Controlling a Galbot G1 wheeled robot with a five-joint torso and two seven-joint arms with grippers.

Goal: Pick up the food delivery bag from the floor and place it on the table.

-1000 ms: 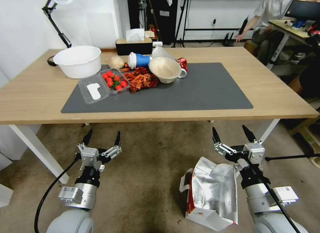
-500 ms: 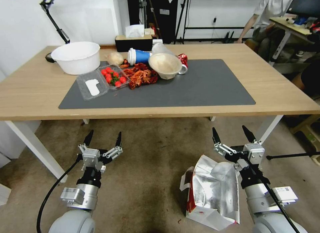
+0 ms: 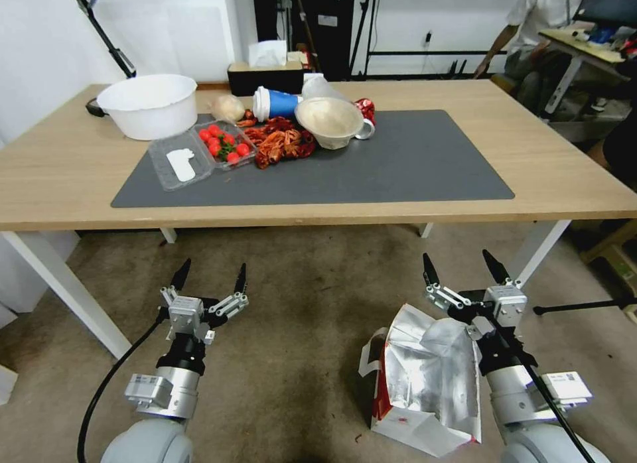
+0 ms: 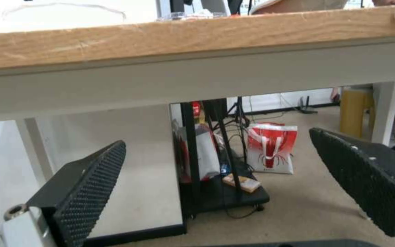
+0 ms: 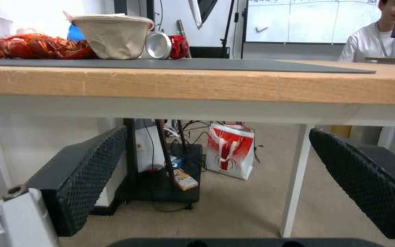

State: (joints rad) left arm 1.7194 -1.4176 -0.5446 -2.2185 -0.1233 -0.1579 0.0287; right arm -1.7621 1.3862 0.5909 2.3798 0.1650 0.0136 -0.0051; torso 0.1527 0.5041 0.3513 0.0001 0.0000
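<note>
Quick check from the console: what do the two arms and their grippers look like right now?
Both arms are silver-grey, with rounded grey joints, black wrist collars and silver metal linkage heads. The left gripper and right gripper each carry two black pointed fingers with dimpled pads. A black cable loops off the left arm; the right arm bears a white box with a QR-like mark.

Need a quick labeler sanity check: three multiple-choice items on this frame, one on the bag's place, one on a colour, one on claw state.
1. Where is the food delivery bag?
A. on the table
B. on the floor by the right claw
C. in the left claw

2. What colour is the mat?
A. dark grey
B. green
C. white

3. How are the claws?
A. both shut
B. left shut on the bag
C. both open

Key: 1 B, it lies on carpet beside the right claw. 2 A, plainly grey. 3 C, the left claw and the right are spread, holding nothing.
</note>
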